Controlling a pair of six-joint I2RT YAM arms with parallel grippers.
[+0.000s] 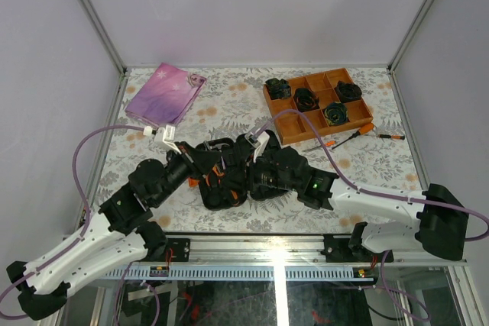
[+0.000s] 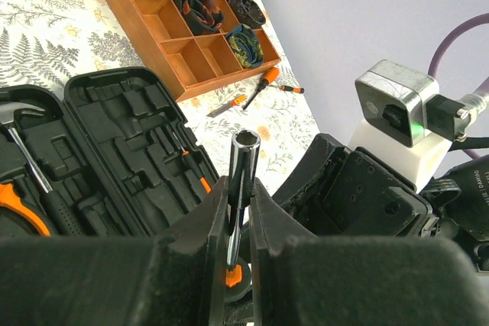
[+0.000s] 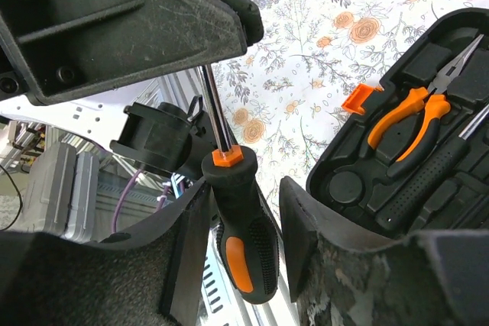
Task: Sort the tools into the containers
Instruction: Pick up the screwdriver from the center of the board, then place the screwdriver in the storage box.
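Left fingers [image 2: 200, 238] clenched on the steel shaft of a nut driver [image 2: 243, 159], socket tip showing past them. Open tool case [image 2: 130, 131] lies on the surface [image 2: 38, 36] beyond.

Right wrist: right fingers [image 3: 313, 227] flank the driver's black-orange handle; cannot tell if gripping. Pliers [image 3: 405, 124] seated in case.

Top: case near-centre; two screwdrivers [image 1: 351, 138] loose beside wooden tray [image 1: 283, 131].

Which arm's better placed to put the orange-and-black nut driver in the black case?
Probably right: the left gripper is shut on the nut driver shaft; the right gripper is closing on its handle.
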